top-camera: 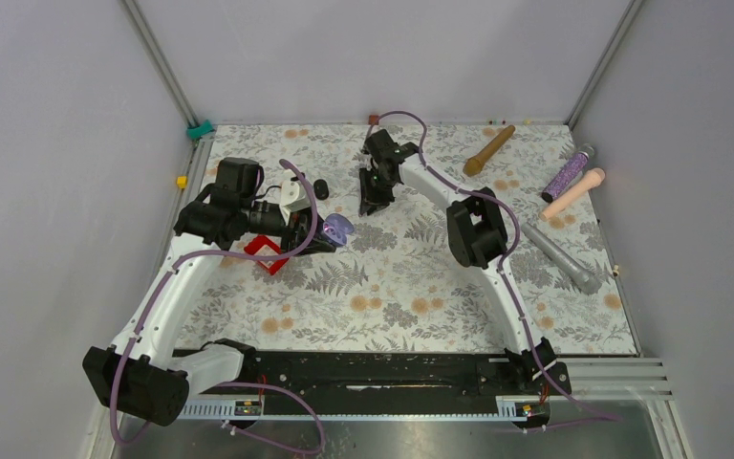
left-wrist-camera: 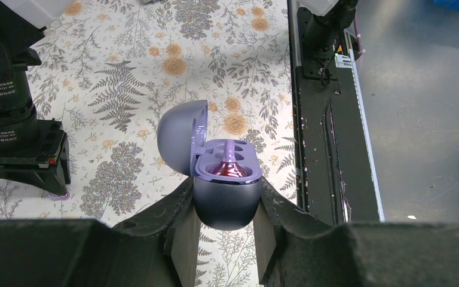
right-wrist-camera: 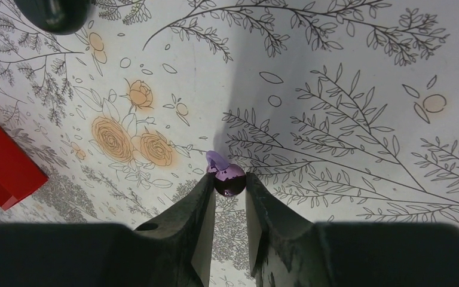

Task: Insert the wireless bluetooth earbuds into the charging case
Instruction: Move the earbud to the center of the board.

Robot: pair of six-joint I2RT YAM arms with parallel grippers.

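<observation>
The left gripper (left-wrist-camera: 226, 206) is closed tight on the lower shell of the open case (left-wrist-camera: 226, 191), its lid tipped back to the left; one bud (left-wrist-camera: 227, 168) sits in a well inside. The right gripper (right-wrist-camera: 230, 186), jaws nearly together, pinches a second bud (right-wrist-camera: 229, 179) from both sides, down at the floral cloth (right-wrist-camera: 346, 119), well apart from the red tray (right-wrist-camera: 0, 161)

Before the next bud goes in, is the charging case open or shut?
Open: charging case lid swung back, one purple earbud seated inside.

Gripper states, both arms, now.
Left gripper: closed, holding the open charging case.
Right gripper: closed on a purple earbud.
</observation>
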